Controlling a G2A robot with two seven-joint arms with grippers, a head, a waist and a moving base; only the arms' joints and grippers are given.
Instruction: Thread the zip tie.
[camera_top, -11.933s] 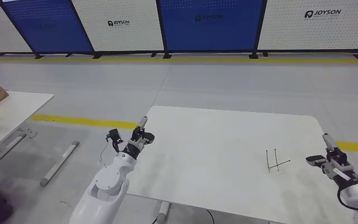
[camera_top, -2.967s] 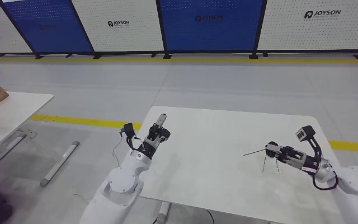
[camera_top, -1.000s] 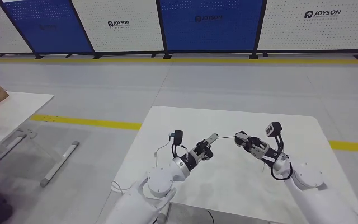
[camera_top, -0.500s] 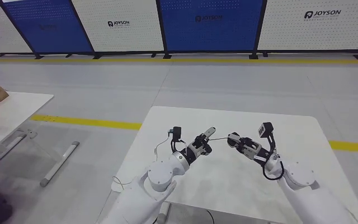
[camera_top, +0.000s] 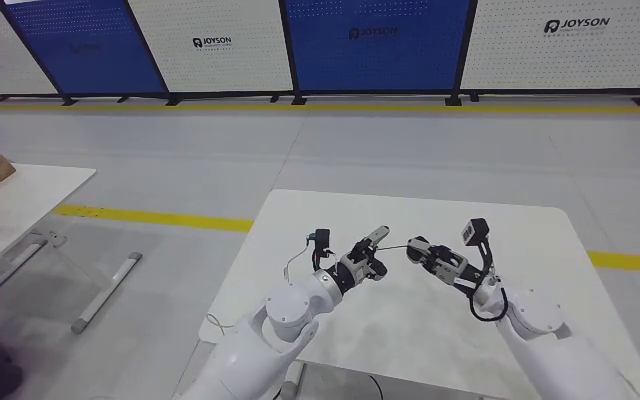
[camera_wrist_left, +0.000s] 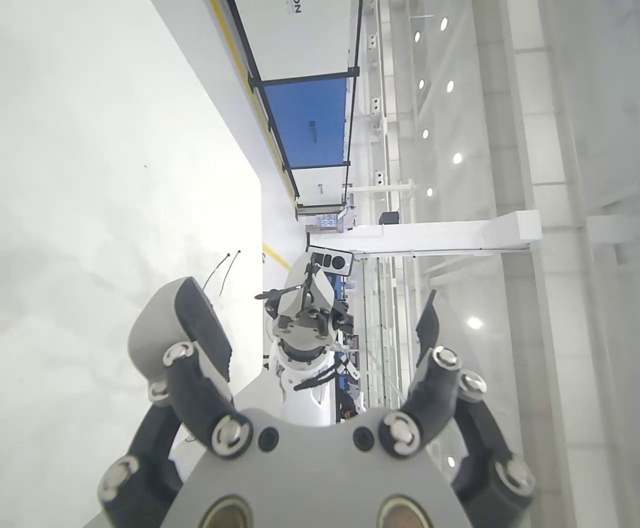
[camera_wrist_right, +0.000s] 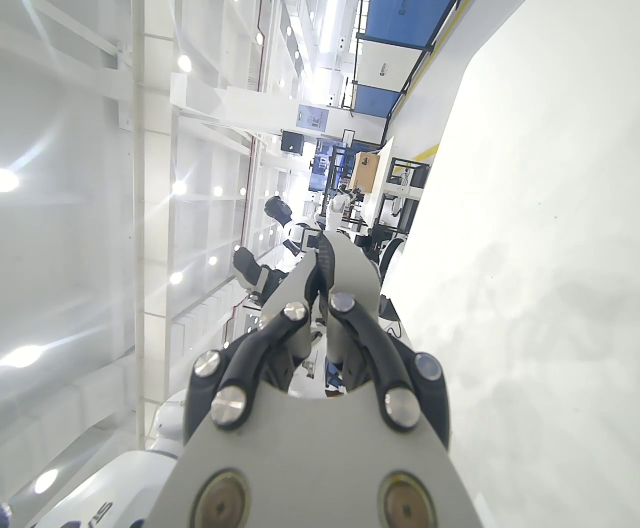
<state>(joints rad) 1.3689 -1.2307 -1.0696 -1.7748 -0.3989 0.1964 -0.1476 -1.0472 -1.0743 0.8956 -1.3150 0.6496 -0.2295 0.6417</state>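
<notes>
**Top view.** The left pincer (camera_top: 377, 250) and the right pincer (camera_top: 412, 250) face each other over the middle of the white worktop (camera_top: 400, 212), near but apart. The zip tie (camera_top: 396, 247) shows as a thin dark line running from the right pincer toward the left one. It is too fine here to tell head from tail, or to tell whether its free end reaches in between the left pincer's tips.

**Left wrist view.** The left pincer's fingers (camera_wrist_left: 200, 320) stand wide apart. Through the gap, farther off, the right pincer (camera_wrist_left: 300, 305) is seen nearly head-on, with the zip tie (camera_wrist_left: 277, 293) jutting sideways from its tip. Two loose ties (camera_wrist_left: 229, 273) lie side by side on the worktop (camera_wrist_left: 100, 150) near its far edge. One of them is partly cut off by the nearer finger.

**Right wrist view.** The right pincer (camera_wrist_right: 320, 247) is pressed shut on the zip tie. A dark ribbed strip lies in the seam between its tips, but whether that is pad or tie cannot be told. The tie's free length is hidden behind the tips.
</notes>
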